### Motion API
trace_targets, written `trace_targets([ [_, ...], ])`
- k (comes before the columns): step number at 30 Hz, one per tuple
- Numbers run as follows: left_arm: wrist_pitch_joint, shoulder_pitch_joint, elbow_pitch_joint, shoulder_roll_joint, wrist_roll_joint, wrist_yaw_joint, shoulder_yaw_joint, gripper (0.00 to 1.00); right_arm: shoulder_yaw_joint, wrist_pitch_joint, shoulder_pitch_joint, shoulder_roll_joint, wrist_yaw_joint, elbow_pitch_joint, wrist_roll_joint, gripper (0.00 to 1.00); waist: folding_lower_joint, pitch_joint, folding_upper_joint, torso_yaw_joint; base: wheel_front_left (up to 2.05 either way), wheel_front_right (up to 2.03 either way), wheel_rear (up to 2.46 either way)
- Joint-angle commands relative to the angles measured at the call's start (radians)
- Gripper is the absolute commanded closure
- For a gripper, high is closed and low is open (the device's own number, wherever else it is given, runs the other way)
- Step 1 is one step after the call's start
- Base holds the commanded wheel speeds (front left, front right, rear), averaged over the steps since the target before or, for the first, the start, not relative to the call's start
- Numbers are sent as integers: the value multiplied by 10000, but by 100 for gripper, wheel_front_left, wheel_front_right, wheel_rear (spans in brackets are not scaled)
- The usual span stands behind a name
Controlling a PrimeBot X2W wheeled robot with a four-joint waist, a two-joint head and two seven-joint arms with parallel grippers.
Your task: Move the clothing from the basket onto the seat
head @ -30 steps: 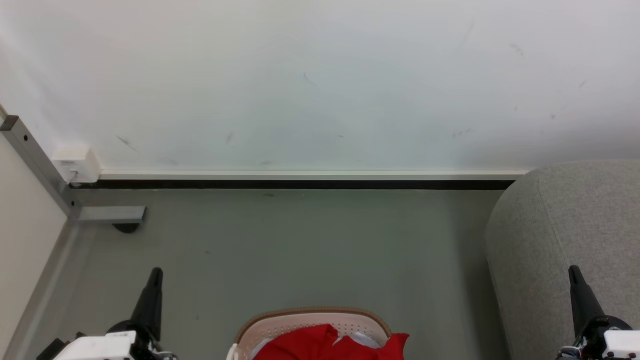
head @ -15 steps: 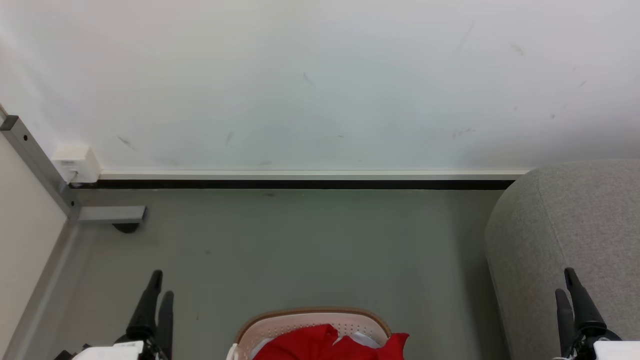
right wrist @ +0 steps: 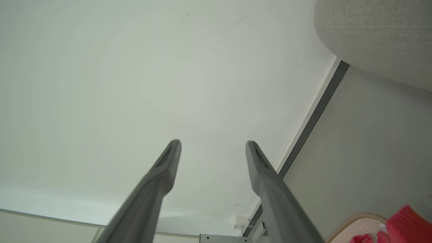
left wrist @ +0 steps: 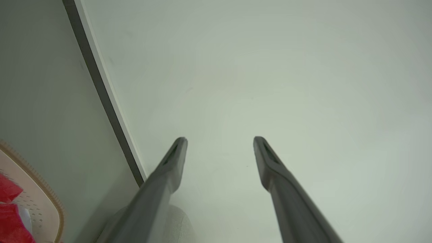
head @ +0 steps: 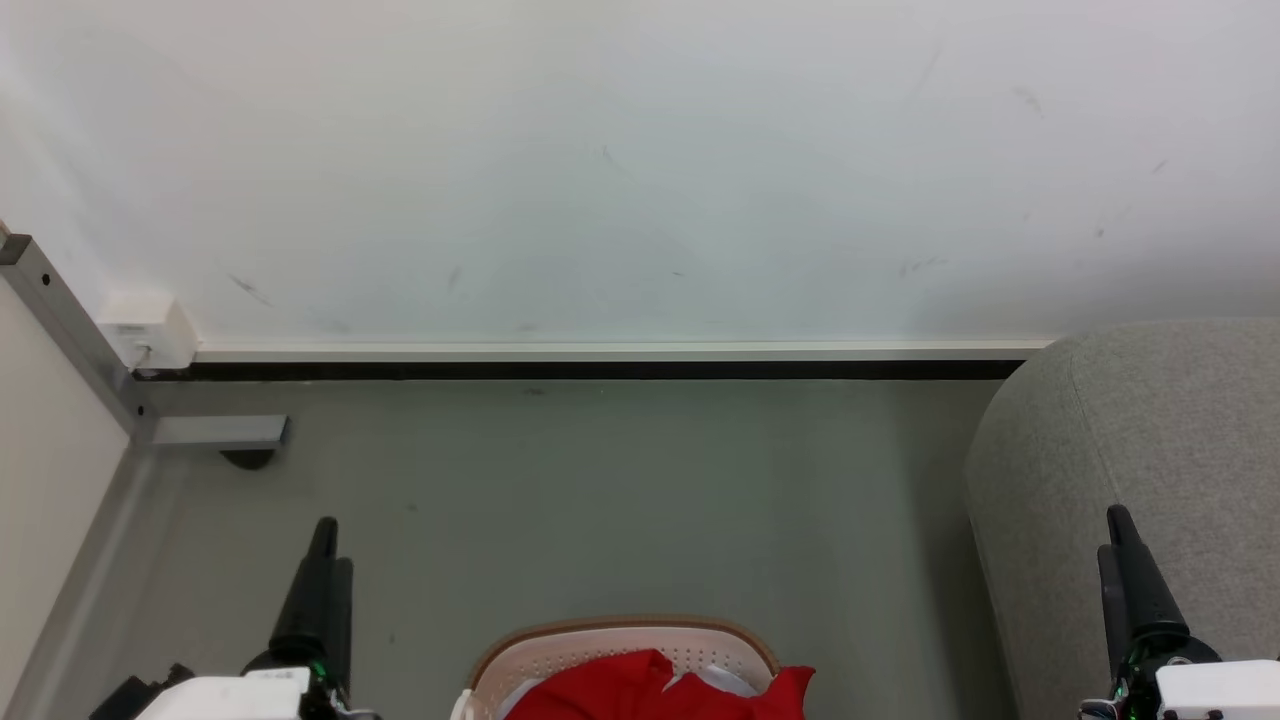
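Clothing (head: 650, 692) is all in the basket (head: 620, 630), then? A red heap, low centre of your head view, one corner seemingly draped over the rim on the right?

— Yes, and nothing red lies on the seat (head: 1150, 450), so you are at the very start. Work left to right. Your left gripper (head: 334, 541) hangs above bare floor (head: 600, 500), well left of the basket, fingers (left wrist: 173, 160) spread and holding nothing.

And the middle?

— The basket sits on the floor between your two arms, its near part cut off by the bottom edge of the view. You probably want to tip the head down before you reach, so you see the whole heap.

Then the right.

— The seat stands just right of the basket. Your right gripper (head: 1112, 530) shows against it, likewise splayed and empty; whether it is over the seat or short of it, you cannot tell.

So how do you make the pick a good one?

— Come down from above with the jaws wide, aim for the crown of the heap rather than the draped corner, and keep your fingertips off the perforated wall. Pinch a thick fold; a thin one probably slips. Lift until the hem clears the rim, or the basket may drag along. The right arm looks the shorter carry to the seat.
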Motion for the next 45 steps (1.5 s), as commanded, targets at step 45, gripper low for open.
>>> trace_targets([
  [45,-1600,105,-1111,97,9025,987,-1171,0,1364,-1660,38,-684,-11,-893,-8300,0,0,-39,0,-119,0,0,0],
])
